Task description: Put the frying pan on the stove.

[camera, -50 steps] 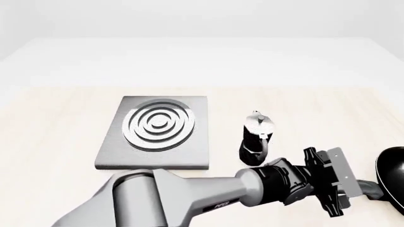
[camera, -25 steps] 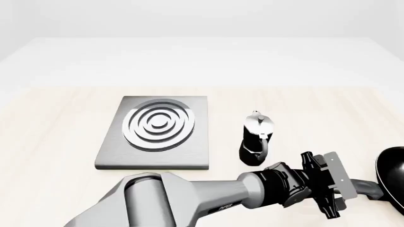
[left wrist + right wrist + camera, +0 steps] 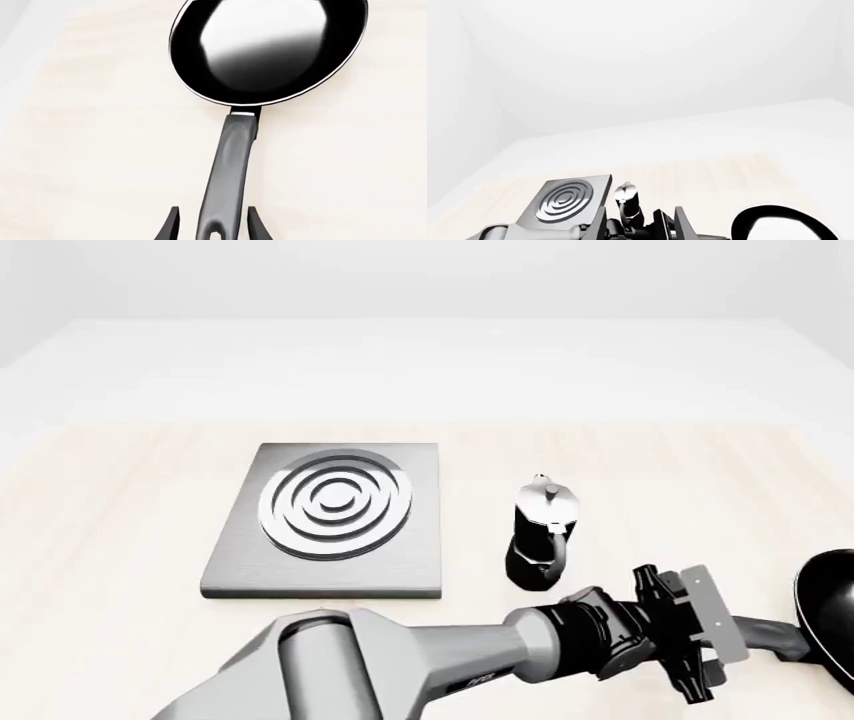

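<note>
The pan (image 3: 270, 47) lies flat on the table (image 3: 93, 150) at the front view's right edge (image 3: 830, 612), its glossy inside facing up and its handle (image 3: 230, 175) running back toward the left arm; in the front view only part of the bowl shows, cut by the frame; the left gripper (image 3: 212, 227) sits at the loop end of the handle, one finger (image 3: 169, 229) on each side of it, the jaws spread somewhat wider than the handle with a slim gap on either side, so they straddle it without clamping; the moka pot (image 3: 542, 533) stands upright just behind the left arm's wrist, between pan and stove; the stove (image 3: 328, 521) lies flat on the table well to the left of the pan, its rings bare; the right gripper (image 3: 670, 225) shows only as two finger tips at the edge of its own wrist view, held high above the table, parted with nothing between them.
</note>
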Robot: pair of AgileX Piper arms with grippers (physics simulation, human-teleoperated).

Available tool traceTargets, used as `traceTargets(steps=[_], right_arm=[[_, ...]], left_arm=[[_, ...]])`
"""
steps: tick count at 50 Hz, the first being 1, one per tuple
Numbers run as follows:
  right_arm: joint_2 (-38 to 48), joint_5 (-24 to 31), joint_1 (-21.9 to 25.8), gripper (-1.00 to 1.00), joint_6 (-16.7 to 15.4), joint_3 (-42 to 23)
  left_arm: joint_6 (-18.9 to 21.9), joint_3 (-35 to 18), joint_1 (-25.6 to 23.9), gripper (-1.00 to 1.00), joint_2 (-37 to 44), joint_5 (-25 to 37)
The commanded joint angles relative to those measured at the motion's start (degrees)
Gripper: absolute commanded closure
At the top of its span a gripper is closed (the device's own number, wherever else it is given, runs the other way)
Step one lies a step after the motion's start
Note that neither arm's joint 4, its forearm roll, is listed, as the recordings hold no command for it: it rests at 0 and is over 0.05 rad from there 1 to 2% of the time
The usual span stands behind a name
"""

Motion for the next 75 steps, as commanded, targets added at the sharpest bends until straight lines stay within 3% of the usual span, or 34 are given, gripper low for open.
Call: traceTargets(steps=[1, 8, 9, 16, 20, 45, 54, 75], right_arm=[[0.0, 0.0, -0.2, -1.0, 0.1, 1.5], [0.0, 0.0, -0.1, -1.0, 0.0, 1.5], [0.0, 0.0, 0.0, -1.0, 0.0, 1.5], [0.0, 0.0, 0.0, -1.0, -0.1, 1.5], [0.0, 0.0, 0.0, -1.0, -0.2, 1.4], [0.0, 0.0, -0.1, -1.0, -1.0, 1.3], [0.0, 0.0, -0.1, -1.0, -1.2, 1.4], [0.0, 0.0, 0.0, -1.0, -1.3, 1.3]], left_arm=[[-0.4, -1.0, -1.1, -1.0, -0.2, 1.1], [0.0, -0.9, -1.3, -1.0, -0.4, 1.2], [0.2, -1.0, -1.3, 1.0, -0.4, 1.2], [1.1, 0.8, -1.6, 1.0, -1.9, 0.4], [1.6, 5.3, -2.7, 1.0, -4.8, -1.5], [4.7, 12.3, -1.9, 1.0, -16.6, -2.3], [5.2, 11.7, -0.7, 1.0, -17.6, -1.5], [6.7, 5.0, 2.7, 1.0, -18.3, 4.2]])
